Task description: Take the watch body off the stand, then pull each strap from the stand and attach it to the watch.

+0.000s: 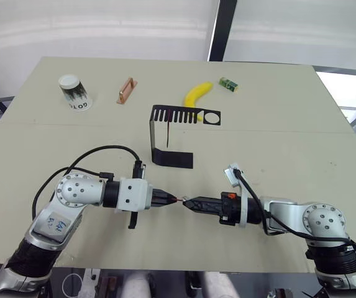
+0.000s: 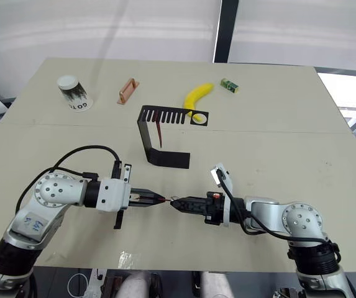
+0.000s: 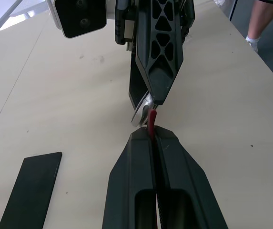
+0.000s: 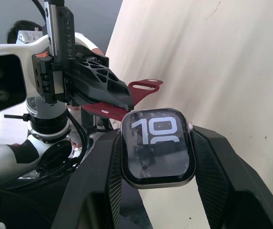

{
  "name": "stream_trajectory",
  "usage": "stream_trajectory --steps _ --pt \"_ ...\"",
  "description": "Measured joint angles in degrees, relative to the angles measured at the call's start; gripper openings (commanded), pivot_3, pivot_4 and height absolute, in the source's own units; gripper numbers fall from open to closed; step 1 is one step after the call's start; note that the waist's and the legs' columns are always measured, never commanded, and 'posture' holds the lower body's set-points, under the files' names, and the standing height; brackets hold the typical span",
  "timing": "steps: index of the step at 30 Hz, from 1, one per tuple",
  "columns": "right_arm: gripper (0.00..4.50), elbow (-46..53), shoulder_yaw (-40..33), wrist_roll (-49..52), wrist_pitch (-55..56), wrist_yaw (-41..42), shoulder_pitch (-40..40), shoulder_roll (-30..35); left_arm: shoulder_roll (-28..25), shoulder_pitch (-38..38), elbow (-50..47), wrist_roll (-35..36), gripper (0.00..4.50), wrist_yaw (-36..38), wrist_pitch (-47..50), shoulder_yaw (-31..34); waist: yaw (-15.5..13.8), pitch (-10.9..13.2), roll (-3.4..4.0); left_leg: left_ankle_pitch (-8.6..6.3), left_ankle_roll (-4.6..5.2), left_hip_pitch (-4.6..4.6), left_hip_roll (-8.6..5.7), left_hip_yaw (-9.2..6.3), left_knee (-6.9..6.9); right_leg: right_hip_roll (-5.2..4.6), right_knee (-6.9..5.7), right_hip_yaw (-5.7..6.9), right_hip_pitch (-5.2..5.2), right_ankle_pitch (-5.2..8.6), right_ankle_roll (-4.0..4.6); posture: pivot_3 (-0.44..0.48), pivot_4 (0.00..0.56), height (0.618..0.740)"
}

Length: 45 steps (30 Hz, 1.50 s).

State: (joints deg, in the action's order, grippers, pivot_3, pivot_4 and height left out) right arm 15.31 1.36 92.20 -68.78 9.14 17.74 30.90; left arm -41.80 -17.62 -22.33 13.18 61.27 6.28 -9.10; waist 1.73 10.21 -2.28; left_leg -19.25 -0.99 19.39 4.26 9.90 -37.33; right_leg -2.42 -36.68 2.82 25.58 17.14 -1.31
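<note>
**Strap-to-case mating, mid-air at table front**

Watch body (image 4: 158, 147) is off the stand, clamped between the right gripper (image 1: 187, 202) fingers, screen facing the wrist cam. Left gripper (image 1: 173, 198) is clenched on a maroon strap (image 4: 143, 90), strap end right at the case edge, the two grippers tip to tip. Can't tell if the lug has started into the slot.

The stand (image 1: 170, 133) sits at 12 o'clock from the grippers, well apart. One more strap (image 2: 158, 132) hangs from its comb arm.

Risks, as I read it:
- Strap end looks angled off the case edge; pushing misaligned would buckle the flexible strip instead of seating it.
- Side load could twist the case in the right fingers, which grip only its two sides.
- Either slip drops parts on the table.

Surface: pale beige table (image 1: 289, 143). Beyond the stand: banana (image 1: 197, 95) at 12, green box (image 1: 228, 84) at 1, copper handle (image 1: 126, 90) at 11, upturned paper cup (image 1: 74, 92) at 10. White wall with a dark vertical post behind.
</note>
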Motion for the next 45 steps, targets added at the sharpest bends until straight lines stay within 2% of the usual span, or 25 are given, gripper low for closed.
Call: stream_trajectory --steps 26,45 --pt "1.61 0.0 0.16 0.07 0.07 -0.19 -0.05 0.02 0.63 -0.62 -0.02 -0.57 0.0 -1.07 1.28 -1.08 0.0 0.0 0.0 0.0 0.0 0.0 0.0 0.0 0.0 0.0 0.0 0.0 0.0 0.0 0.0 0.0 0.15 0.729" --pt "1.61 -0.01 0.56 2.04 0.13 -3.9 0.03 0.43 0.14 -2.91 -1.43 -5.26 0.0 0.38 1.35 -3.22 -0.03 0.0 0.0 0.0 0.0 0.01 0.0 0.0 0.0 0.0 0.0 0.0 0.0 0.0 0.0 0.0 0.15 0.729"
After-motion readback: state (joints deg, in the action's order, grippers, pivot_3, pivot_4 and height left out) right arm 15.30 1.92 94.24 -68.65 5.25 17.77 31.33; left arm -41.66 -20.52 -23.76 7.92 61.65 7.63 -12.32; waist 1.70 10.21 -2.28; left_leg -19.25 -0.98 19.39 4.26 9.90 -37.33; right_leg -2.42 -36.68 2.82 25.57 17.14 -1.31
